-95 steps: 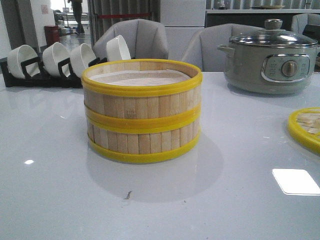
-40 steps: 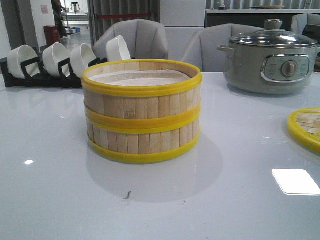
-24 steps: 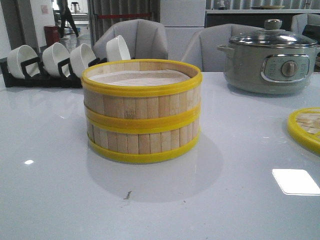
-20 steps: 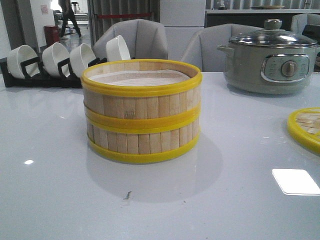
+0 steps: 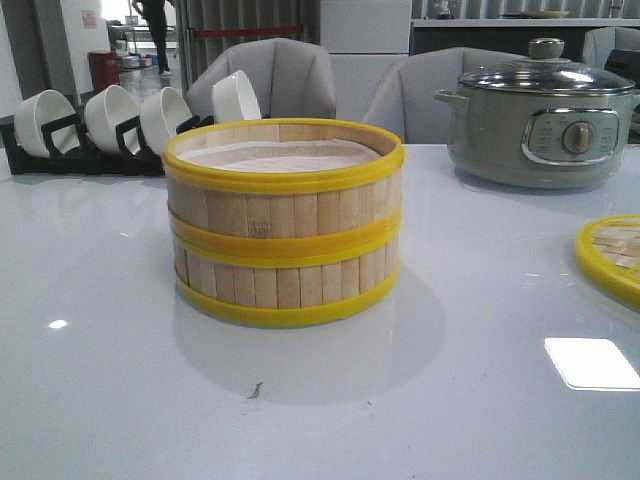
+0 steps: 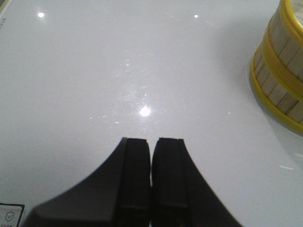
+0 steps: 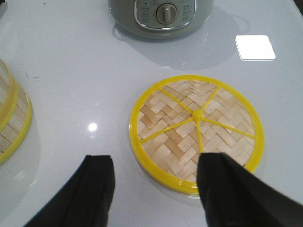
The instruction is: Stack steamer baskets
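Note:
Two steamer baskets (image 5: 284,222) stand stacked one on the other at the middle of the white table, pale liner showing in the top one. They also show in the left wrist view (image 6: 280,80) and the right wrist view (image 7: 10,118). The woven-bamboo lid (image 7: 196,130) with a yellow rim lies flat on the table to the right; its edge shows in the front view (image 5: 611,254). My right gripper (image 7: 156,163) is open above the lid's near edge, empty. My left gripper (image 6: 151,142) is shut and empty over bare table, left of the stack.
A grey-green electric pot (image 5: 541,115) with a glass lid stands at the back right, also in the right wrist view (image 7: 163,14). A black rack with white bowls (image 5: 110,120) stands at the back left. Grey chairs stand behind the table.
The baskets, lid and pot have not moved. Only a person in the far background has shifted.

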Motion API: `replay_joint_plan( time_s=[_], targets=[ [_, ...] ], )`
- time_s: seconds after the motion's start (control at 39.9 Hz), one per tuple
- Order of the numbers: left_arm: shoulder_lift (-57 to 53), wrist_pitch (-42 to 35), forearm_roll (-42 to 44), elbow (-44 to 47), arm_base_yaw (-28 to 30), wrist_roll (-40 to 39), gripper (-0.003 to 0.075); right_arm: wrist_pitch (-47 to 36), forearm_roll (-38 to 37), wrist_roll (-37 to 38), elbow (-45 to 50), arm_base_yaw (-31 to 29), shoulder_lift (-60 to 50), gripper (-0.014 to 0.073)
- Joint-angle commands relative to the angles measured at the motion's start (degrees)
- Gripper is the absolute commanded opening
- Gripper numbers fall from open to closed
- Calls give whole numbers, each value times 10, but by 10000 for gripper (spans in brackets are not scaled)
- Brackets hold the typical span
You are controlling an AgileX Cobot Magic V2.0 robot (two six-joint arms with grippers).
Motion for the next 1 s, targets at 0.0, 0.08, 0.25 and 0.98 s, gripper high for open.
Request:
replay_joint_plan(
  time_s=[0.0, 0.08, 0.25, 0.98],
  targets=[
    [-3, -42, 4, -17, 2, -6, 83, -40, 1, 1, -21, -1, 0, 495],
    [-3, -42, 4, -17, 2, -6, 83, -39, 1, 1, -21, -1, 0, 495],
    [-3, -42, 4, -17, 2, -6, 83, -26, 4, 1, -21, -1, 0, 495],
    [-3, -42, 4, -17, 2, -6, 83, 66, 4, 1, -21, -1, 0, 253]
  ],
)
